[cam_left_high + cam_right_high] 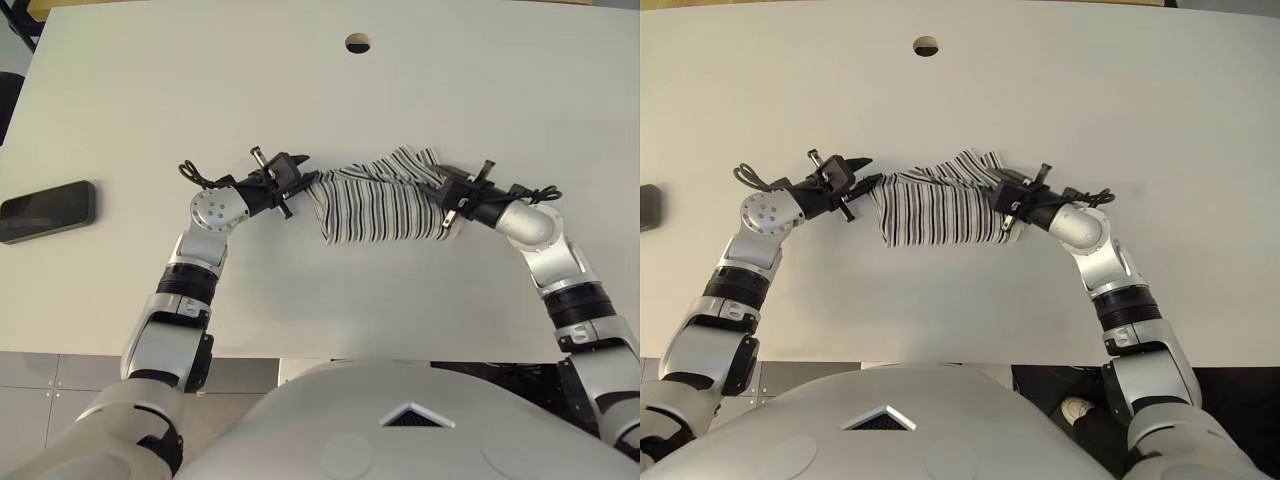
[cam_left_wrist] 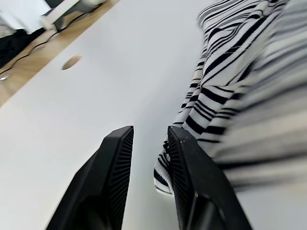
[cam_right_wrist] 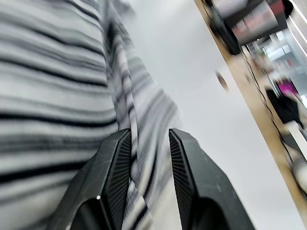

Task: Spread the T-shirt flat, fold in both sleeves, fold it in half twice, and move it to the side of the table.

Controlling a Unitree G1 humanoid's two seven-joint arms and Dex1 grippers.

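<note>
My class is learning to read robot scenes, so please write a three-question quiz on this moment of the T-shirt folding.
1. True or false: the T-shirt lies spread flat on the table.
2. What lies on the table at the robot's left? A a phone; B a mug; C a book.
3. Fill in: the left gripper and the right gripper are both ___.
Key: 1 false, it is bunched; 2 A; 3 open.

Arms bent inward, left end effector (image 2: 148, 134) slightly open, right end effector (image 3: 149, 133) likewise
</note>
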